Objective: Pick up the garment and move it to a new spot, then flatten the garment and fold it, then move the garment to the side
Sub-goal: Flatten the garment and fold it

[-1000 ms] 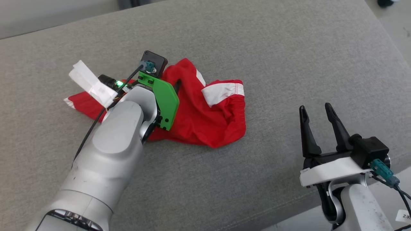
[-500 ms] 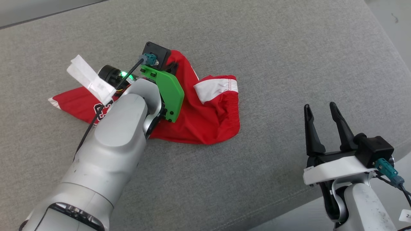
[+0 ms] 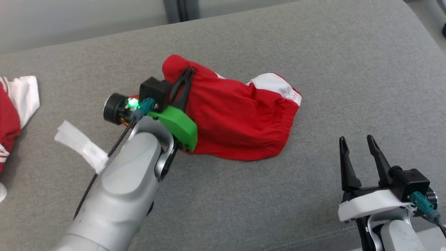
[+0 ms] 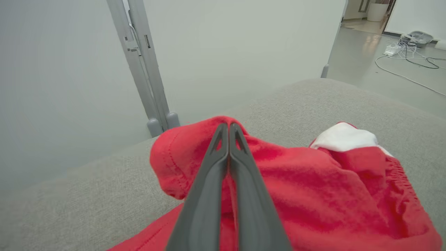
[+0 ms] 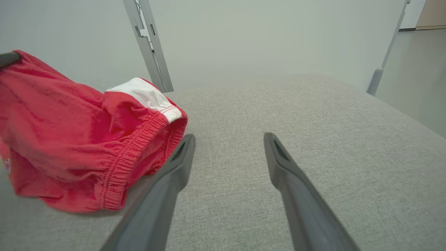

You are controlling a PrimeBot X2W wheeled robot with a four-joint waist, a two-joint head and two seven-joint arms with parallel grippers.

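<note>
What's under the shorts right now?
Grey cushion shows around the shorts, whose lower edge rests on it. The left tool pinches their top fold. Anything beneath the cloth is covered.

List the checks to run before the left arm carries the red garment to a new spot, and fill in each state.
1. Grip: left gripper shut on the red garment: ok, the fingers are closed on a fold at its top.
2. Lift: red garment clear of the grey cushion: not ok, its waistband end lies on the cushion.
3. Free arm: right gripper open and apart from the red garment: ok.
4. Pinch depth: one layer or several between the fingers: cannot tell.
5. Neighbours: other red-and-white garment at the left edge lies apart from the held one: ok.
</note>
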